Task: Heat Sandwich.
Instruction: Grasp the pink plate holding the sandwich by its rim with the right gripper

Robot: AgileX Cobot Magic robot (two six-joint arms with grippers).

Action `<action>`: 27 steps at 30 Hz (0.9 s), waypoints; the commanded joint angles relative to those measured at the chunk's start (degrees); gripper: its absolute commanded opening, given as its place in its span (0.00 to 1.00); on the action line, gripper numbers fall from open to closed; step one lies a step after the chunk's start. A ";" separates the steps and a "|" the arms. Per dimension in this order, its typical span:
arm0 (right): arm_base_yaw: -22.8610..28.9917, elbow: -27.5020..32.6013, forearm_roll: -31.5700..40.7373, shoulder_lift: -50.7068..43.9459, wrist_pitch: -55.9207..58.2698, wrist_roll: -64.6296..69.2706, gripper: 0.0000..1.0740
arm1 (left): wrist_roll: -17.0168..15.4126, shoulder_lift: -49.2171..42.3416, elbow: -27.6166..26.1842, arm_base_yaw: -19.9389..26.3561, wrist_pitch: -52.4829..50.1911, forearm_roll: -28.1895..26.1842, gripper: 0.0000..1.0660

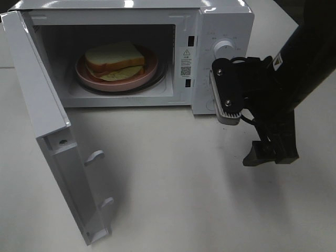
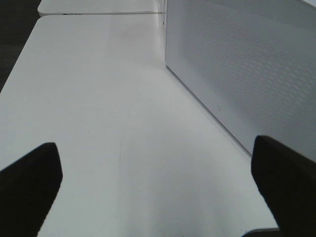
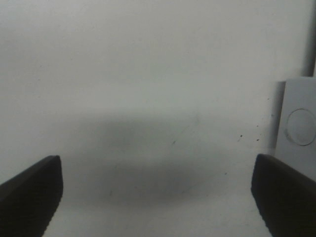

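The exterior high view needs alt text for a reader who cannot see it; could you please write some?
A white microwave stands on a white table with its door swung wide open, and inside a sandwich sits on a round pink plate. The right hand, open and empty, hangs above the table in front of the control panel.

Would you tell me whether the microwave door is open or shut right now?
Open. The microwave door is swung wide, exposing the sandwich on the pink plate inside.
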 commanded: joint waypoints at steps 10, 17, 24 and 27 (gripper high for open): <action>3.44 -9.85 -2.01 7.39 -2.06 -2.69 0.91 | -0.34 -1.72 0.11 0.11 -0.29 -0.52 0.97; 5.04 -15.07 -3.38 11.92 -4.76 -3.32 0.90 | -0.34 -1.72 0.11 0.11 -0.29 -0.52 0.97; 5.39 -20.74 -3.32 17.48 -7.22 -3.32 0.89 | -0.34 -1.72 0.11 0.11 -0.29 -0.52 0.97; 5.39 -22.69 -3.32 19.77 -7.51 -3.32 0.89 | -0.34 -1.72 0.11 0.11 -0.29 -0.52 0.97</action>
